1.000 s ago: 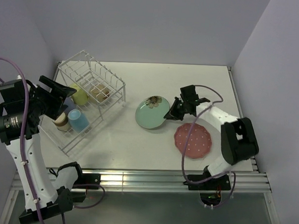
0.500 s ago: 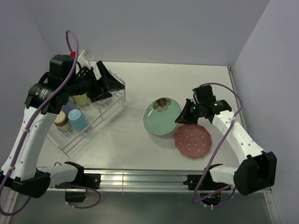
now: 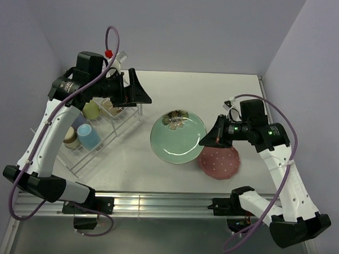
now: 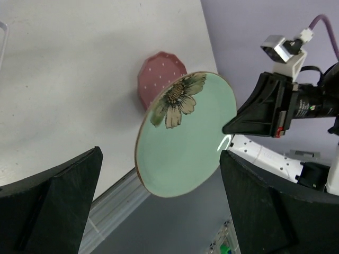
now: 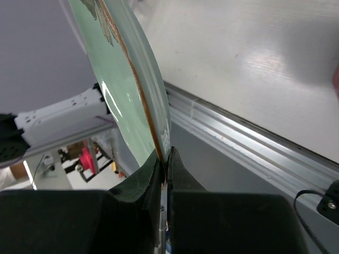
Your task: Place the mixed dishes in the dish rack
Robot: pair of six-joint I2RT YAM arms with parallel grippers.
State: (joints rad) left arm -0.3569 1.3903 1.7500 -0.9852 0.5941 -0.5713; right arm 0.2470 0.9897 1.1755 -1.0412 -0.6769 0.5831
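Mint-green flower plate point(image 3: 177, 137): smooth glazed ceramic, glossy, with bright highlights. Pink white-dotted plate point(image 3: 219, 163): duller, satin-looking surface. Dish rack point(image 3: 95, 153): white coated wire. Table point(image 3: 177, 88): matt white top. Ribbed bare-metal rail point(image 3: 155, 202) at its near edge: lightly reflective.

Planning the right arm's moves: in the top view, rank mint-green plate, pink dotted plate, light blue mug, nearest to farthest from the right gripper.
1. Mint-green plate: its rim held in the right gripper.
2. Pink dotted plate: lying flat, close beside it.
3. Light blue mug: far left, in the dish rack.
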